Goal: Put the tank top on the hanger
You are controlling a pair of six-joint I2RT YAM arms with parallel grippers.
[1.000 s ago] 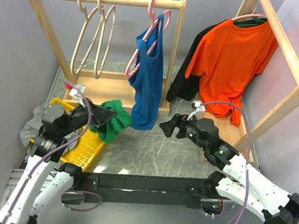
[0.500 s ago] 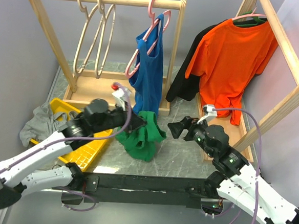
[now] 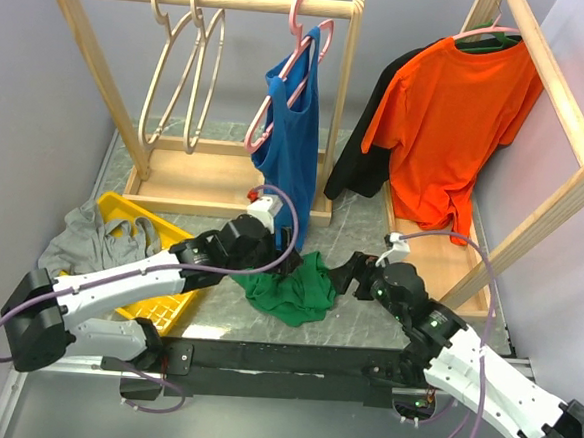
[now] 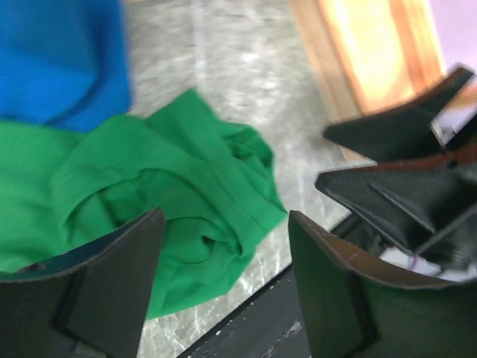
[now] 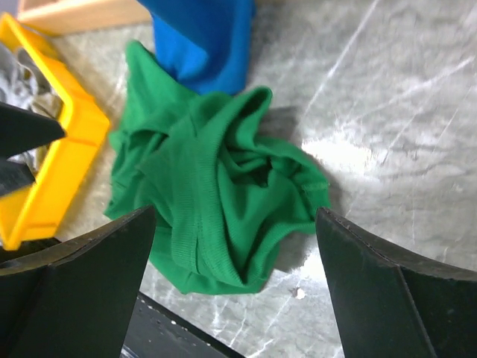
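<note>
Grey marbled table (image 3: 355,246), wooden rack (image 3: 257,0) along the far edge, second rack on the right edge carrying an orange T-shirt (image 3: 459,120).

Status:
- tank top (image 3: 292,291) is a crumpled heap lying flat on the table, near the middle of the near edge, just below the hem of the blue tank top (image 3: 287,169), which hangs from the pink hanger (image 3: 303,39). Not spread; can't pick out armholes or straps in the bunch.
- hanger (image 3: 196,2) hangs hooked on the rack rail at the far left, bare, next to a second one just like it. Well apart from the tank top.
- left tool (image 4: 223,224): jaws apart, nothing between them, hovering right over the heap, cloth visible below the gap.
- right tool (image 5: 235,216): jaws wide apart, empty, aimed down at the same heap from the right-edge side.
- yellow bin (image 3: 177,286) with grey garment (image 3: 85,240) at the left edge, not in play.

Progress, my read: early. Garment staged on open table, that's all. Left to do: find a strap or neckline, get the hanger off the rail, thread both shoulders.
</note>
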